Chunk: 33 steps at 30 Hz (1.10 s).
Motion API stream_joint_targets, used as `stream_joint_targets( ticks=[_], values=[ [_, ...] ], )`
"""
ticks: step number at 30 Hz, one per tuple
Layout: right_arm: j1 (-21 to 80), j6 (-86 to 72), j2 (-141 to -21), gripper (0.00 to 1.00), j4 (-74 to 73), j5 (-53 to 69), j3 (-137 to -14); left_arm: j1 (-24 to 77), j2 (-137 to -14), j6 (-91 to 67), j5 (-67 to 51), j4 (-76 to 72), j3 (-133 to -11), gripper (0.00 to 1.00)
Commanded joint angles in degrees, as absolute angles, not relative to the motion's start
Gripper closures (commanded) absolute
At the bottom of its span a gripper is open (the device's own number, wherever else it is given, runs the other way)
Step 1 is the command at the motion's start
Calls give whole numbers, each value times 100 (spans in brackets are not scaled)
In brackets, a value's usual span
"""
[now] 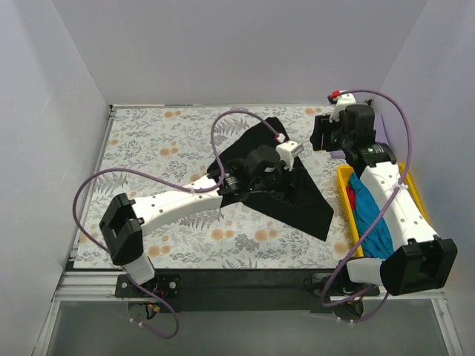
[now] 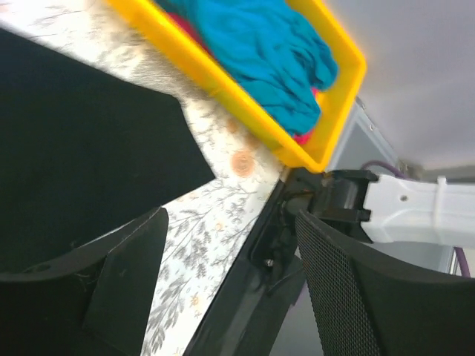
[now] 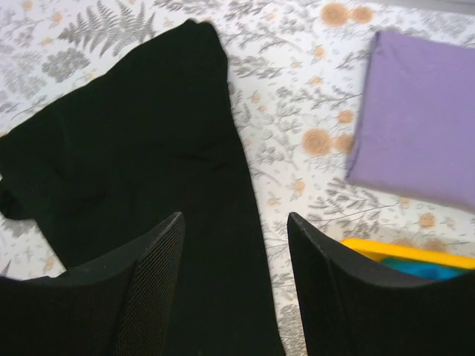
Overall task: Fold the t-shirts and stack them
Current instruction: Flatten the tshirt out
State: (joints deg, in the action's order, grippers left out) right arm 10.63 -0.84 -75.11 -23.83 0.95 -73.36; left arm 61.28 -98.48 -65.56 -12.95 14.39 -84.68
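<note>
Jaws of left gripper [image 2: 230, 222] and right gripper [image 3: 234, 222] stood apart, empty. Black t-shirt [image 1: 300, 199] lay rumpled on floral cloth [image 1: 163, 133] beneath the left one. Risk: a single-layer pinch would drag it askew.

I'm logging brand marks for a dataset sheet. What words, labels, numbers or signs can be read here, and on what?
None: no readable word, number or sign shows in any view.
The black t-shirt, lavender t-shirt, teal t-shirt and yellow tray are plain; the floral cloth bears only ferns and flowers; the left arm and right arm show no lettering.
</note>
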Motion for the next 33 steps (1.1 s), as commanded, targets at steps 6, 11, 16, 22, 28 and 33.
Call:
stream_joint_targets(
  ticks=[6, 11, 16, 22, 28, 33],
  values=[
    [2020, -572, -7391, 37, -2267, 844, -5794, 4109, -7630, -7848, 43, 1915, -5970, 31],
    [3329, -361, -7734, 38, -2233, 502, -5432, 3007, -7505, -7770, 184, 1706, -4774, 31],
    [4217, -247, -8409, 38, -2127, -130, -5554, 2769, -8041, -7295, 282, 1311, -4711, 31],
    [4517, -158, -9236, 38, -2039, -457, -5845, 2760, -8779, -7120, 377, 941, -5018, 31],
    [4588, -185, -9624, 41, -1960, -957, -5801, 2769, -9474, -7040, 475, 844, -5405, 37],
    [4579, -176, -9572, 52, -1960, -1414, -5555, 2769, -9870, -7075, 457, 738, -5511, 61]
  ],
)
